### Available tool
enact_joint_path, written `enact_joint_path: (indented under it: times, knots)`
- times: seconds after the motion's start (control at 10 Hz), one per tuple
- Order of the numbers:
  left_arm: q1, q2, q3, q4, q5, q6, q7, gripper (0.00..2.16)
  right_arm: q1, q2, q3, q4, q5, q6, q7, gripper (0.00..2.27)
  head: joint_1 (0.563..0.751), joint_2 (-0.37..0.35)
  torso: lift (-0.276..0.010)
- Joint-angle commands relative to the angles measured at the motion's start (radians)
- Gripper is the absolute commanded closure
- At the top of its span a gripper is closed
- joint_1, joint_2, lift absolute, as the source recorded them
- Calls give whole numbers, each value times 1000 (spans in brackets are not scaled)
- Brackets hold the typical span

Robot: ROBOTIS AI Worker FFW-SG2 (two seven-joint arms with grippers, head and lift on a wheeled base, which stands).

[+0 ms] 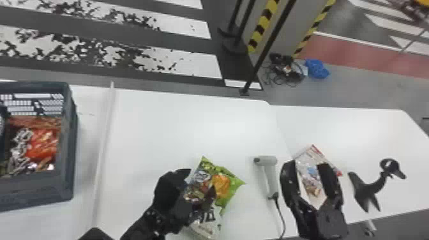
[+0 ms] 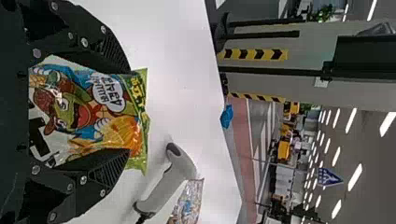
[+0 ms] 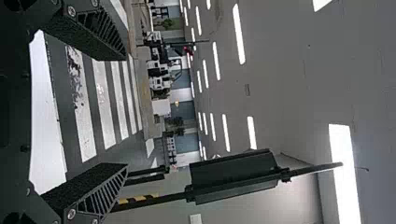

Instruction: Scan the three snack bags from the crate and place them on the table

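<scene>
My left gripper (image 1: 200,181) is over the table (image 1: 178,127), gripping a green snack bag (image 1: 223,185) by its sides. In the left wrist view the same bag (image 2: 98,112) lies between both fingers of the left gripper (image 2: 127,111), its printed face showing. The right gripper (image 1: 305,164) stands open over another snack bag (image 1: 311,156) on the right-hand table. Seen from the right wrist, nothing is between the fingers of the right gripper (image 3: 125,112). A grey scanner (image 1: 270,178) rests between the two arms; the left wrist view shows this scanner (image 2: 168,186) too.
At the far left stands a dark crate (image 1: 71,143) with orange and brown packages (image 1: 43,145) inside. A black stand (image 1: 370,190) is right of the right gripper. The scanner's cable (image 1: 281,217) runs toward the near edge.
</scene>
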State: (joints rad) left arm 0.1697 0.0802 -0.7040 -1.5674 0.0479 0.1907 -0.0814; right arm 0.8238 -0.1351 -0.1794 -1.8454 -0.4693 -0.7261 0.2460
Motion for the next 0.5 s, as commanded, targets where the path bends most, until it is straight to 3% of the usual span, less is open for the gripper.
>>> enact_joint_path:
  times: [0.0, 0.1, 0.3, 0.4]
  knots:
    - [86, 32, 71, -122, 0, -72, 22, 66, 5, -3, 0, 9, 3, -5, 18, 124, 695, -350, -37]
    - [139, 67, 127, -194, -7, -133, 71, 66, 3, -6, 0, 14, 5, 4, 30, 124, 695, -350, -37]
    - [254, 69, 319, -264, 29, -351, 84, 66, -6, -8, 5, 35, 6, 14, 53, 124, 695, -350, -37]
    - [298, 70, 405, -293, 70, -400, 88, 66, -9, -8, 21, 49, 14, 14, 55, 124, 695, -350, -37]
